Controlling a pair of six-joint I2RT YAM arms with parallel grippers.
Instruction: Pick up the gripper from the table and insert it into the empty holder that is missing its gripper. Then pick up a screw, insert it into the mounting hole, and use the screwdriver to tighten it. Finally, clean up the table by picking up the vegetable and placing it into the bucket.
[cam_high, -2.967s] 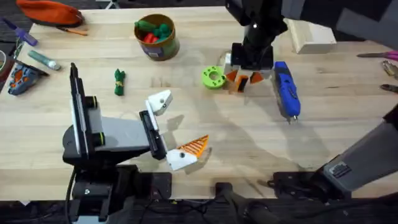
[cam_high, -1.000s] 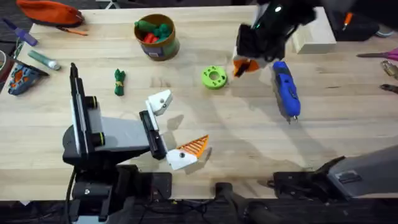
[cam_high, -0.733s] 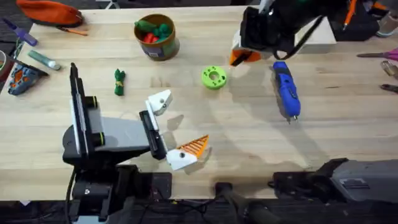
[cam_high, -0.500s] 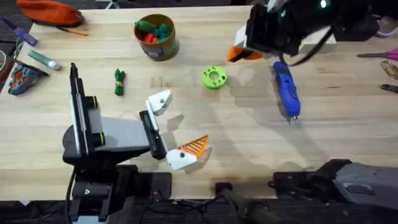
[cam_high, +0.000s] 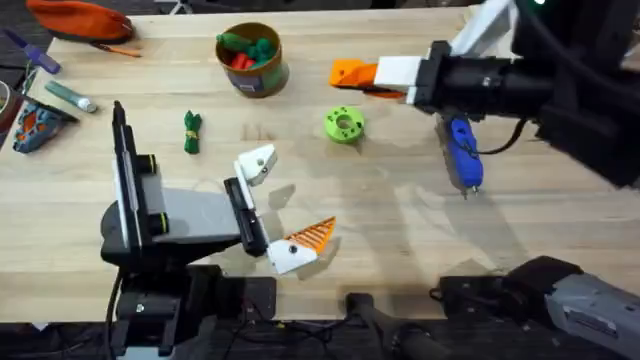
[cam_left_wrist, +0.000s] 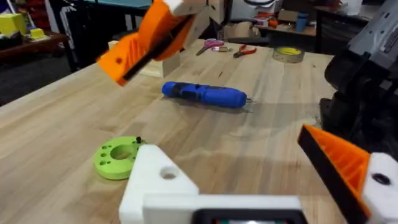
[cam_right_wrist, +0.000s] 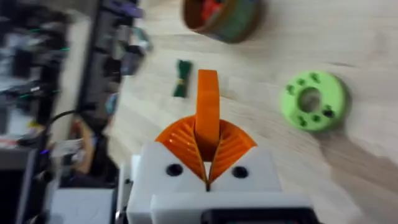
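Aloft, right gripper (cam_high: 352, 75) pinches the gripper (cam_right_wrist: 208, 106) above open tabletop (cam_high: 400, 210)

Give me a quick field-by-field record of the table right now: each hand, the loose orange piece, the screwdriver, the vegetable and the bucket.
right hand: shut on orange finger piece, raised above table
left hand: open, empty holder bare
screwdriver: lying on table
vegetable: on table, outside bucket
bucket: holds red and green toy pieces
green disc: on table
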